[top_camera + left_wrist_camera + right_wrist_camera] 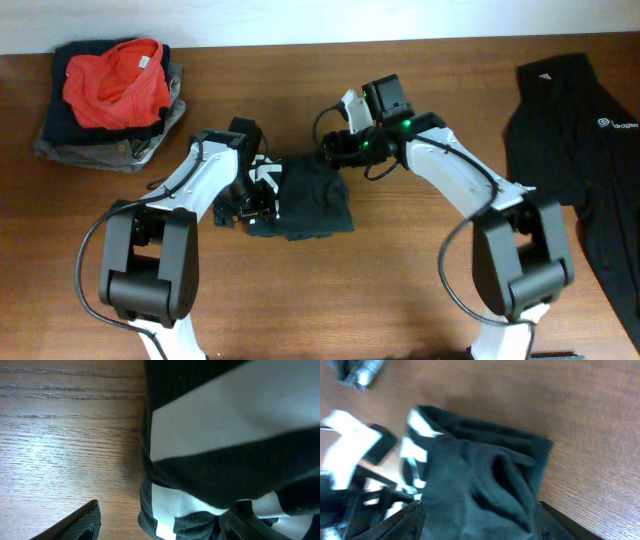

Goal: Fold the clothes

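A black shirt (312, 198) with a white print lies bunched in a small heap at the middle of the table. My left gripper (254, 200) is at its left edge. In the left wrist view the jaws stand wide, and the shirt's printed edge (200, 450) reaches in between them. The left finger (75, 522) is clear of the cloth. My right gripper (332, 152) is at the heap's upper right corner. Its jaws are open above the shirt (485, 475), with nothing between the fingers (402, 520). A second black shirt (575, 170) lies spread out at the far right.
A stack of folded clothes (108, 100) with a red garment on top sits at the back left corner. Bare wooden table (400, 270) lies in front of the heap and between it and the spread shirt.
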Available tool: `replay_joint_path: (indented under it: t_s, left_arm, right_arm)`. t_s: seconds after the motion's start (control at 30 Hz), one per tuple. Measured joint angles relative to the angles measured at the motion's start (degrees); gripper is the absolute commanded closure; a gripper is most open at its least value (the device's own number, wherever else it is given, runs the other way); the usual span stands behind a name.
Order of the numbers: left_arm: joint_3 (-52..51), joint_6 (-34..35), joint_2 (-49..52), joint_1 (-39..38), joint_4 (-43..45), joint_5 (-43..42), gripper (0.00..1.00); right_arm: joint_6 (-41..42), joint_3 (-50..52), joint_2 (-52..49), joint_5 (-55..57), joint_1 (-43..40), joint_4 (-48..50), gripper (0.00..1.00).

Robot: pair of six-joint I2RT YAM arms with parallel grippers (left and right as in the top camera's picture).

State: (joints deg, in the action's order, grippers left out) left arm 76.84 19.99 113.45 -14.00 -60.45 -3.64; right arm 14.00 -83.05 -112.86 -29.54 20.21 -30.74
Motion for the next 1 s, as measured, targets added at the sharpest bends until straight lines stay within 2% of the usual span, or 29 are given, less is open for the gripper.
replay_joint_path:
  t_s: [0.17, 0.6, 0.73, 0.83, 1.0]
  left_arm:
    - [-0.57, 0.0, -0.33, -0.02, 0.28, -0.04, 0.25]
    - [-0.68, 0.0, -0.42, 0.0, 0.48, 0.0, 0.24]
    - [-0.68, 0.0, -0.42, 0.0, 0.48, 0.02, 0.23]
    - [-0.68, 0.0, -0.42, 0.0, 0.5, 0.02, 0.23]
    - [-0.7, 0.0, -0.42, 0.0, 0.5, 0.02, 0.23]
  right_arm:
    - [0.74, 0.0, -3.04, 0.24, 0.09, 0.79, 0.27]
    - [0.96, 0.0, -3.15, 1.31, 2.67, 2.99, 0.3]
    - [0.9, 0.0, -3.37, 2.03, 3.52, 3.34, 0.41]
    - [0.98, 0.0, -4.24, 2.43, 3.58, 3.63, 0.46]
    - [0.85, 0.0, -6.12, 3.21, 3.58, 4.31, 0.71]
